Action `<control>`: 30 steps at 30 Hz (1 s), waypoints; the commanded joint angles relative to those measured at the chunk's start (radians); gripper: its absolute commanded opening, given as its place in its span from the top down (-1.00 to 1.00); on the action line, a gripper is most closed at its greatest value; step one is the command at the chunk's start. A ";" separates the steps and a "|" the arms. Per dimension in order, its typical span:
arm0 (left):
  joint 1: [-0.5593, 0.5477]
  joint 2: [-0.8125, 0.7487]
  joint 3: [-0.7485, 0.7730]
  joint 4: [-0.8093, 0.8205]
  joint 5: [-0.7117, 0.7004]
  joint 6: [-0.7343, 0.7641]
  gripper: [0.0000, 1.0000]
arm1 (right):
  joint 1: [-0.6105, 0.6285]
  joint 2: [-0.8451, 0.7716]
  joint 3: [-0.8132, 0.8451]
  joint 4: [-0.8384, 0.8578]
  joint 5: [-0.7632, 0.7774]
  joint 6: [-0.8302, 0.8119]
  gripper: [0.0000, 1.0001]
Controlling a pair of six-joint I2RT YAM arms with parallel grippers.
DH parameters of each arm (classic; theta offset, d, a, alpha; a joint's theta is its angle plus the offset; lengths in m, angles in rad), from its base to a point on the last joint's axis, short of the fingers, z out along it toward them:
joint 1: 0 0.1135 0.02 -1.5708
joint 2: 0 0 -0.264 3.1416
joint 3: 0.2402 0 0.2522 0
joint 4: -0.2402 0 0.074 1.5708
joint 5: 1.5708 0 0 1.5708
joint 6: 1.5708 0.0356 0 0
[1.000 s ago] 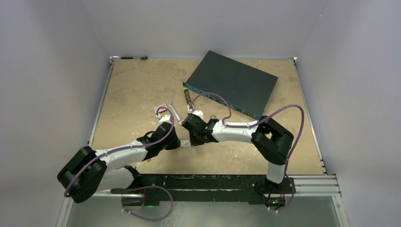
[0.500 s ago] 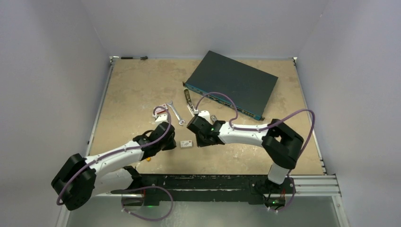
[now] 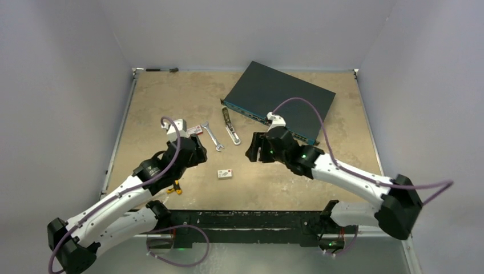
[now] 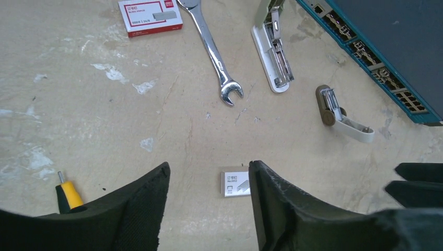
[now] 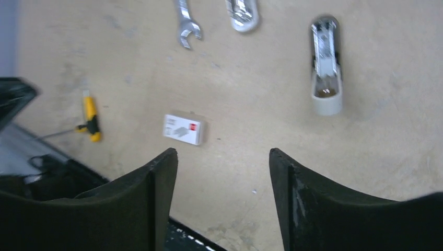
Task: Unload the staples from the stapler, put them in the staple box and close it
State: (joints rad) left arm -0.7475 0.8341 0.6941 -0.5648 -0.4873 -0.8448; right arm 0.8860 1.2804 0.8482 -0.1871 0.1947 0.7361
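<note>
Left arm (image 3: 122,197) first: glossy white shell links broken up by chunky black joint housings, and the biggest of them is the rounded left shoulder block (image 3: 67,253). The right arm (image 3: 348,177) is the same build, with white tubes, black elbows and a black right shoulder block (image 3: 399,210). A thin purple cable (image 3: 166,118) trails off the left arm in loose loops, and its twin cable (image 3: 297,99) arcs off the right. There's a tiny green light (image 3: 304,153) glowing on the right arm's black wrist housing. Up close, the left fingers (image 4: 138,209) are matte black and broad, finely grained, with pale scuffed edges. The right fingers (image 5: 151,201) match them, black and wedge-shaped.
</note>
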 commanded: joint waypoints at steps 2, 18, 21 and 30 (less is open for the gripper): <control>-0.001 -0.089 0.054 -0.081 -0.038 0.055 -0.40 | -0.024 -0.266 -0.071 0.223 -0.168 -0.066 -0.63; -0.002 -0.248 0.162 -0.174 -0.144 0.190 -0.93 | -0.083 -0.883 -0.222 -0.037 0.252 0.013 -0.97; -0.001 -0.271 0.140 -0.162 -0.155 0.186 -0.96 | -0.083 -0.951 -0.215 -0.103 0.353 -0.002 -0.97; -0.003 -0.331 0.110 -0.127 -0.165 0.195 -0.97 | -0.082 -0.950 -0.173 -0.127 0.400 -0.125 -0.97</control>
State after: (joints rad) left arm -0.7475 0.5053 0.8192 -0.7216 -0.6350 -0.6834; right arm 0.8040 0.2958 0.6285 -0.2947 0.5415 0.6758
